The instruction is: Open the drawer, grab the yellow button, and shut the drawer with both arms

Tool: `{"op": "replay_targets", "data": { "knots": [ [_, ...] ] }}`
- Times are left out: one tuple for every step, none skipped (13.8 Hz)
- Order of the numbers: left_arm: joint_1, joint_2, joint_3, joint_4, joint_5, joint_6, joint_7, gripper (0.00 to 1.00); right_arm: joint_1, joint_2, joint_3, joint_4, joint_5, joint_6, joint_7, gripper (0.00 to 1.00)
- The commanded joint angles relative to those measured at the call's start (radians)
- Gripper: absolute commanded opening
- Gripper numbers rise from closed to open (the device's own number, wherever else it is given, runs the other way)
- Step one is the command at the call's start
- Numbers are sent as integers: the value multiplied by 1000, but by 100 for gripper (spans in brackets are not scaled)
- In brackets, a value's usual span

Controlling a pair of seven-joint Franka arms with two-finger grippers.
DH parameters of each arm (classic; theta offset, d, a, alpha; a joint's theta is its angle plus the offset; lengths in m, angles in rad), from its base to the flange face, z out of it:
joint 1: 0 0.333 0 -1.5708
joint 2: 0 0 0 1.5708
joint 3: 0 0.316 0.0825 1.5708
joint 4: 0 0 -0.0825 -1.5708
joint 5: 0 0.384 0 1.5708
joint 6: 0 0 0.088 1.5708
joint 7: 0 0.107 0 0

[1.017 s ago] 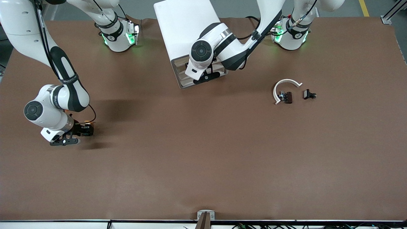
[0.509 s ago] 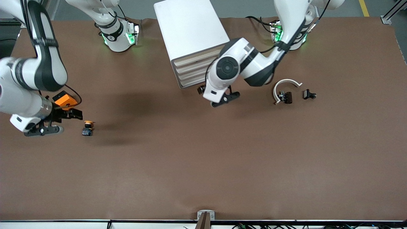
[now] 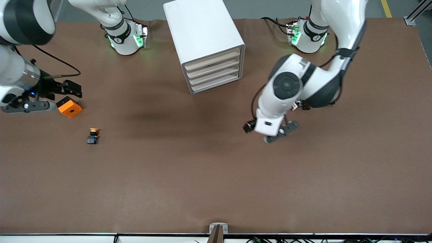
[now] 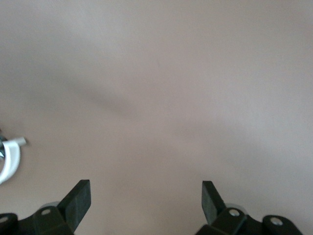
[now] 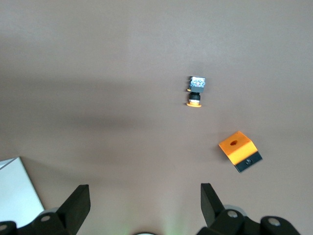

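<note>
Front view: round-capped orange button (image 3: 92, 135) on matte brown table (image 3: 202, 175).

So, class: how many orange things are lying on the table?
2: the button and, farther from the front camera, an orange block beside the right tool, both at the right arm's end.

You've got one cabinet (image 3: 204, 37) with four drawers, one button (image 3: 92, 136), one orange block (image 3: 69, 107), two arms.
</note>
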Motion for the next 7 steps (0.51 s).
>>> {"op": "replay_targets", "data": {
  "knots": [
    [59, -8, -7, 31, 75, -18, 62, 100, 17, 24, -2, 127, -18, -79, 27, 100],
    [94, -11, -7, 32, 86, -18, 108, 100, 15, 24, -3, 150, -15, -81, 28, 100],
    [127, -17, -9, 31, 88, -20, 148, 100, 11, 25, -6, 169, -9, -82, 27, 100],
    [154, -35, -7, 31, 86, -20, 201, 100, 8, 25, -9, 190, -9, -79, 25, 100],
    [185, -52, -9, 32, 86, -32, 249, 100, 6, 28, -11, 207, -6, -79, 25, 100],
    [211, -78, -9, 31, 86, -56, 292, 100, 5, 30, -11, 221, -5, -79, 25, 100],
    [234, -101, -9, 32, 86, -99, 344, 100, 3, 30, -12, 222, -3, -79, 24, 100]
  ]
}}
